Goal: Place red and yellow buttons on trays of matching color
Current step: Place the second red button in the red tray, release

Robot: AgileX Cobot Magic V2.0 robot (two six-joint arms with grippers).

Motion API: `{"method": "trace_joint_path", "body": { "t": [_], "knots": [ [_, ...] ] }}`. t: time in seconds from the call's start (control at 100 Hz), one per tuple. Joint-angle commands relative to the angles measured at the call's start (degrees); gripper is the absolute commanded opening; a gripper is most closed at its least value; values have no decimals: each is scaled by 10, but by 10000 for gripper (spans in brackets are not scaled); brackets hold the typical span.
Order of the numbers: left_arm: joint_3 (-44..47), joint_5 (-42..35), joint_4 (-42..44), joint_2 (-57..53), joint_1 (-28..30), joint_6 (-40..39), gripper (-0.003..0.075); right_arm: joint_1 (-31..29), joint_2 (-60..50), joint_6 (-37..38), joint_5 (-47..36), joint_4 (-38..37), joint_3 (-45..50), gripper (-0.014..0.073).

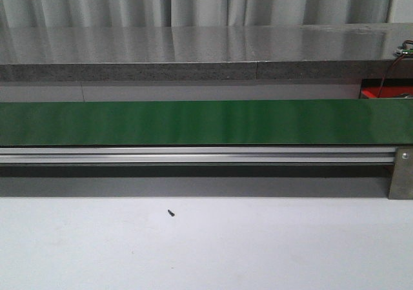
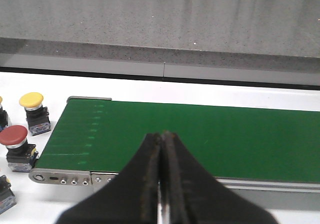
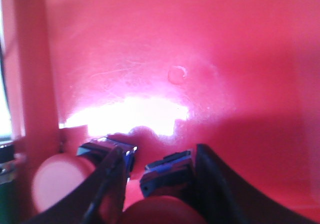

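The left end effector (image 2: 161, 184) is nearest to its wrist camera; its two dark fingers (image 2: 142, 184) are pressed together with nothing between them. It hangs over the near edge of the green conveyor belt (image 2: 200, 139). Just beside the left end of the belt, on the white table (image 2: 50, 84), stand a yellow button (image 2: 32, 109) and a red button (image 2: 15, 141), both upright on their dark bases. Two more buttons are cut by the frame edge, so their colour cannot be told.

In the right wrist view, the right end effector (image 3: 157, 179) is low inside the red tray (image 3: 200, 59). Its fingers (image 3: 107, 184) are spread apart, and a red button (image 3: 160, 209) with a blue and black base lies between them; whether they touch it cannot be told. A second red button (image 3: 57, 181) lies just beside it.

In the front view the belt (image 1: 193, 122), the grey ledge (image 1: 193, 44) behind it and the table (image 1: 258, 245) are seen.
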Motion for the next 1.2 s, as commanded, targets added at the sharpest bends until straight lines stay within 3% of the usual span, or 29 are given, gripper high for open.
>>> {"method": "trace_joint_path", "body": {
  "t": [0.0, 0.39, 0.49, 0.61, 0.68, 0.97, 1.19],
  "knots": [
    [-16, -44, -7, 2, -4, 0, -20, 1, -19, -8, -25, 23, -18, 162],
    [-16, -44, -7, 2, -4, 0, -20, 1, 15, -10, -50, 23, -18, 188],
    [-16, -44, -7, 2, -4, 0, -20, 1, 15, -10, -46, 23, -18, 312],
    [-16, -44, -7, 2, -4, 0, -20, 0, 12, -10, -40, 23, -18, 553],
    [-16, -44, -7, 2, -4, 0, -20, -1, 3, -10, -40, 21, -18, 615],
    [-16, -44, -7, 2, -4, 0, -20, 2, -79, -14, -48, 20, -27, 614],
    [-16, -44, -7, 2, -4, 0, -20, 46, -170, -57, -46, 41, -27, 614]
  ]
}}
